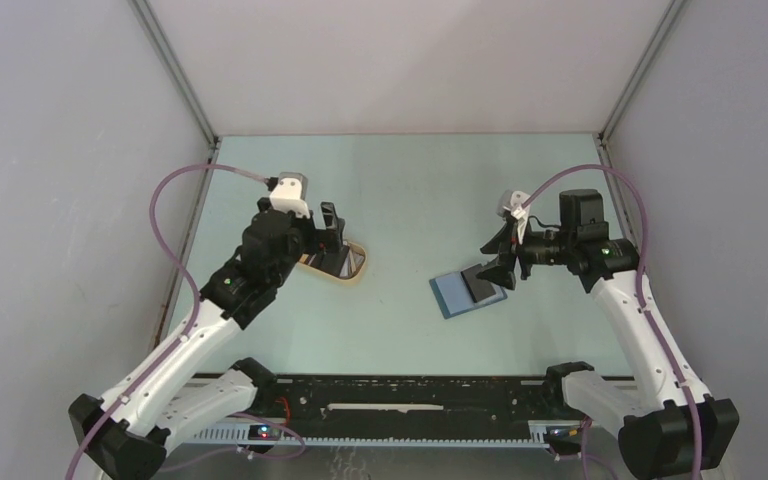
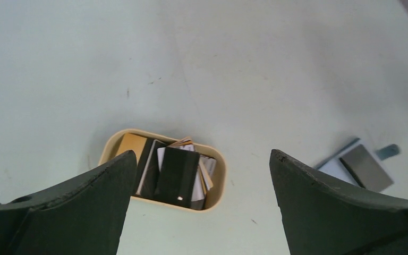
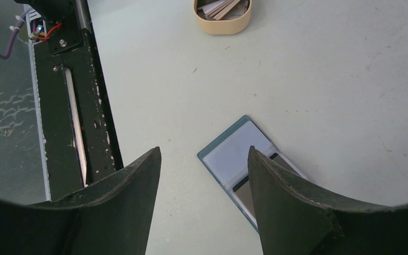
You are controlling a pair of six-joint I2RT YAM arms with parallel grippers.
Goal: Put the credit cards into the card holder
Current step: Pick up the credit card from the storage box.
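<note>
Far left, reaching forward with the left hand (image 2: 202, 155), tilted down above the tan oval tray (image 2: 221, 180), fingers spread wide, gripping nothing. Inside the tray, a jumble of credit cards (image 2: 176, 175), a dark one on top. Across bare bench (image 1: 400, 200) to the card holder (image 3: 234, 154), lying open, pale side up, one grey card (image 2: 365, 167) on the half nearer the right arm. Just above it, angled down with the right hand (image 3: 204, 150), partly spread, pinching nothing.

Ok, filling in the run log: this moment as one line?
left gripper open over tray of credit cards | right gripper open over open card holder | one dark card lies on holder
</note>
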